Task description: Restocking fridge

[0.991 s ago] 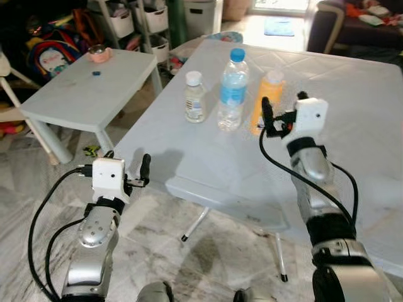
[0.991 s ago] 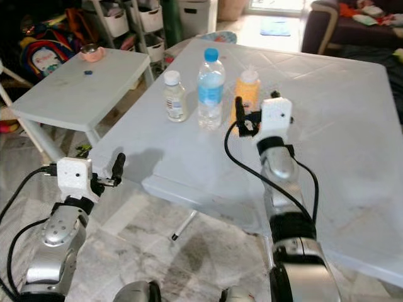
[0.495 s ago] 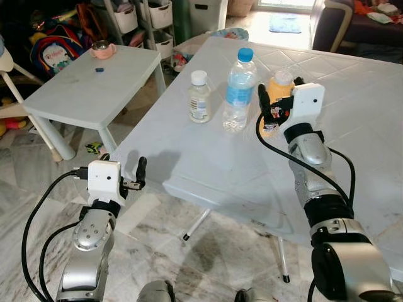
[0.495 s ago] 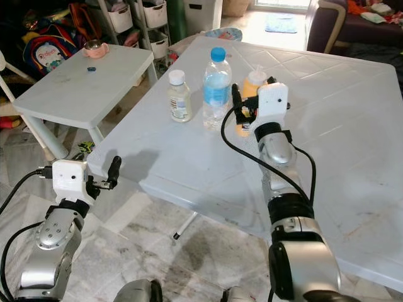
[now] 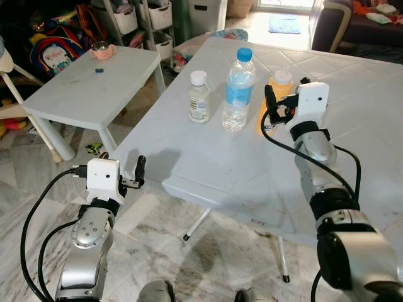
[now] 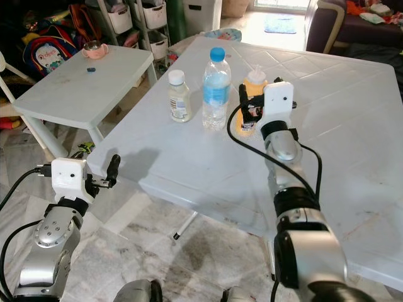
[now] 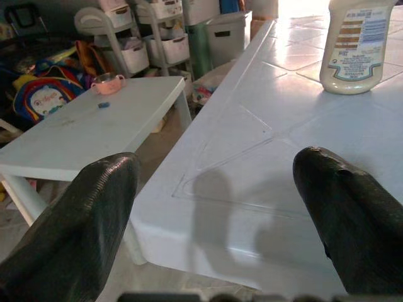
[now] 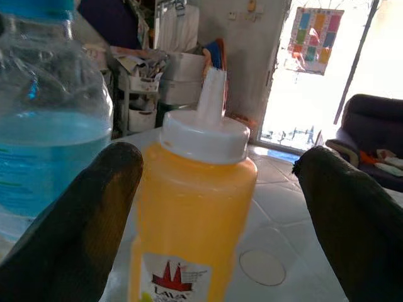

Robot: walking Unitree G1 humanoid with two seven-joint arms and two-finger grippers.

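Head views: white moulded plastic worktop (image 5: 208, 157) carries a small pale bottle (image 5: 198, 97), a clear ribbed water bottle (image 5: 238, 90) and an orange squeeze bottle (image 6: 252, 99) in a row. Left gripper (image 5: 133, 174) hangs off the worktop edge.

Left wrist: fingers (image 7: 75, 220) spread, empty.

Right wrist: right gripper (image 8: 214, 207) fingers (image 8: 82, 214) wide apart either side of the orange bottle (white nozzle cap), not touching.

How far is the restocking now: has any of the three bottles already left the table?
Nothing looks done: the small clear bottle, the water bottle and the orange sauce bottle all stand on the white table. In hand: the right gripper has its jaws open on either side of the orange sauce bottle, not yet closed. The left gripper waits open beside the table edge. Grasping and carrying all three remains.
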